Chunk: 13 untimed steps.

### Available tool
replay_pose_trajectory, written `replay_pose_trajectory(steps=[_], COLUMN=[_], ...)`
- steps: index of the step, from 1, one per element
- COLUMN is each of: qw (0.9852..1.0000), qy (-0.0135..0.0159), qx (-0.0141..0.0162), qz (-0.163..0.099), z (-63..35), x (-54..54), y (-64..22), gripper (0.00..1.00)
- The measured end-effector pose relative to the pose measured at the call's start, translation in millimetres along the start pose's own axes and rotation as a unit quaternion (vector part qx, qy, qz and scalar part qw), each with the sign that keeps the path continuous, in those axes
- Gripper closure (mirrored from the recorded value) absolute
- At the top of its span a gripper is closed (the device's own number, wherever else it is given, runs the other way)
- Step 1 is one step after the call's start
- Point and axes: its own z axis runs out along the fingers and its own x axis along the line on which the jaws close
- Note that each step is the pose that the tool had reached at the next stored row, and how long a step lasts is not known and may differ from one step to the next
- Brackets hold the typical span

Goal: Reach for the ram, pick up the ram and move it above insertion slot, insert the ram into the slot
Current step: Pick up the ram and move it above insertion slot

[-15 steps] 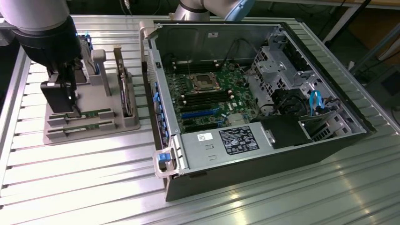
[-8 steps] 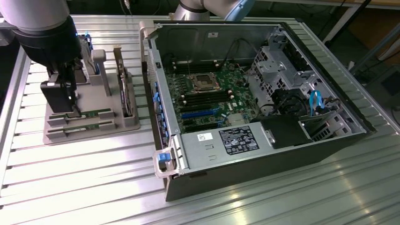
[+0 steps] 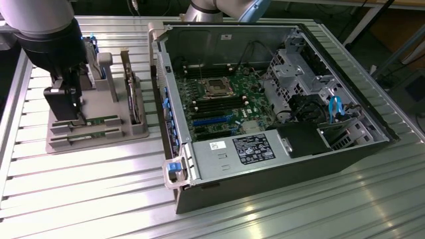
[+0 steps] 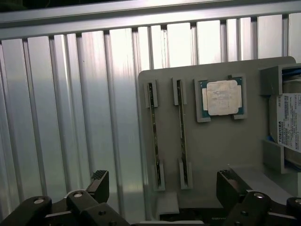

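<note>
Two rams stand on edge in a grey holder plate (image 4: 211, 150): one ram (image 4: 154, 136) and a second ram (image 4: 182, 134) beside it. They appear as green strips (image 3: 93, 121) in the exterior view. My gripper (image 4: 163, 182) hovers open above the holder, apart from the sticks, one black finger (image 4: 99, 181) outside the plate and the other over it, right of the rams. It also appears above the holder (image 3: 66, 109) at the exterior view's left. The slot (image 3: 218, 103) is one of several parallel black sockets on the motherboard, beside the silver processor socket (image 3: 216, 87).
The holder also carries a processor chip (image 4: 221, 98), a hard drive (image 4: 287, 122) and an upright card (image 3: 135, 99). The open computer case (image 3: 279, 164) stands at the exterior view's right with tall walls, cables and a blue socket (image 3: 212, 121). All rests on a ribbed metal table (image 3: 86, 194).
</note>
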Motion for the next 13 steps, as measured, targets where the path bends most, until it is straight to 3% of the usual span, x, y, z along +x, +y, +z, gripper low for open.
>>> replay_pose_trajectory(steps=[13], qw=[1.0], qy=[0.0001], qx=[0.0001], qz=[0.0], z=[18.5], x=[-1.2], y=[0.6], gripper=[0.01])
